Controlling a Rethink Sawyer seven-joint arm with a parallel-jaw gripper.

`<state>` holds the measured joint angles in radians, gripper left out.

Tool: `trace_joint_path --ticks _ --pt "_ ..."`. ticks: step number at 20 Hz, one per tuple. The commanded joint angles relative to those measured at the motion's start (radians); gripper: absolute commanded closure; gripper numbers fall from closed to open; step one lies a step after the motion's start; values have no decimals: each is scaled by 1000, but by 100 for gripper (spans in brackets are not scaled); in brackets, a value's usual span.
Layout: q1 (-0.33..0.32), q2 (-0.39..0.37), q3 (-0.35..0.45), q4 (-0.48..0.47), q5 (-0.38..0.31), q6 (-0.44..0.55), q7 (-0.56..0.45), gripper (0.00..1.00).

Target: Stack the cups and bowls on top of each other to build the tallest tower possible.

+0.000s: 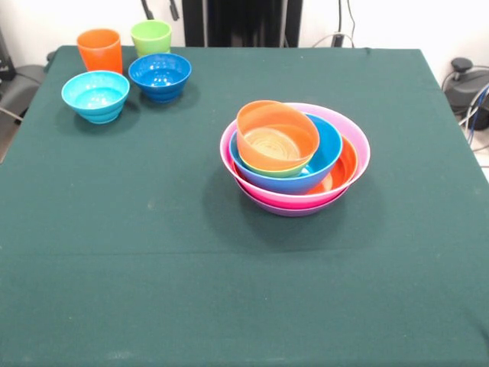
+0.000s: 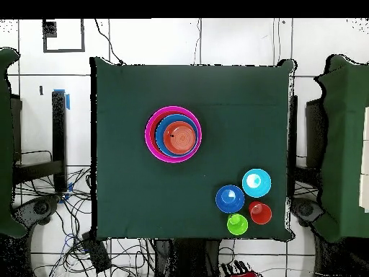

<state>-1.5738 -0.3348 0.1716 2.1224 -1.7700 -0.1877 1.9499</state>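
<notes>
The tower (image 1: 295, 157) of glossy round plastic bowls is sitting near the middle of the green-clothed table (image 1: 153, 252). The wide pink bowl (image 1: 359, 141) is resting in a purple bowl (image 1: 294, 209) of which only the lower edge is showing. Inside it are nesting a large orange bowl (image 1: 345, 163), a large blue bowl (image 1: 325, 149), a sliver of small lime green bowl (image 1: 284, 173) and, tilting on top, a small orange bowl (image 1: 276, 135).

Four pieces are waiting apart from it at the table's far corner by the robot's side, clustered close together: a small light blue bowl (image 1: 95, 95), a small dark blue bowl (image 1: 160, 76), an orange tapered plastic tumbler (image 1: 100, 50) and a lime green tapered plastic tumbler (image 1: 151, 37).

Only the tips of the pincer are showing at the top edge of the front view, and it is showing at the bottom edge of the overhead view; it is apart.

The step in hand is probably fetching one of the small bowls. The light blue one is looking the easiest, since it is standing at the cluster's outer edge. Gripping it by the rim on the side facing away from its neighbours should avoid knocking the dark blue bowl. Because the top orange bowl is leaning, lowering the new piece centred and slowly, then releasing low, seems wise; dropping it off-centre may tip it out of the pile.
</notes>
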Motion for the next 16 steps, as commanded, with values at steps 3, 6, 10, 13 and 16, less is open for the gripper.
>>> trace_joint_path --ticks 3,6,10,13,16 --pt "223 -20 -134 -151 -169 -173 392 0" --pt "237 -24 -152 -160 -171 -198 397 0" --pt "250 -14 -169 -181 -183 -231 392 0" --pt "267 -4 -176 -200 -215 -269 397 0" --pt "319 20 -198 -232 -286 -343 447 0"
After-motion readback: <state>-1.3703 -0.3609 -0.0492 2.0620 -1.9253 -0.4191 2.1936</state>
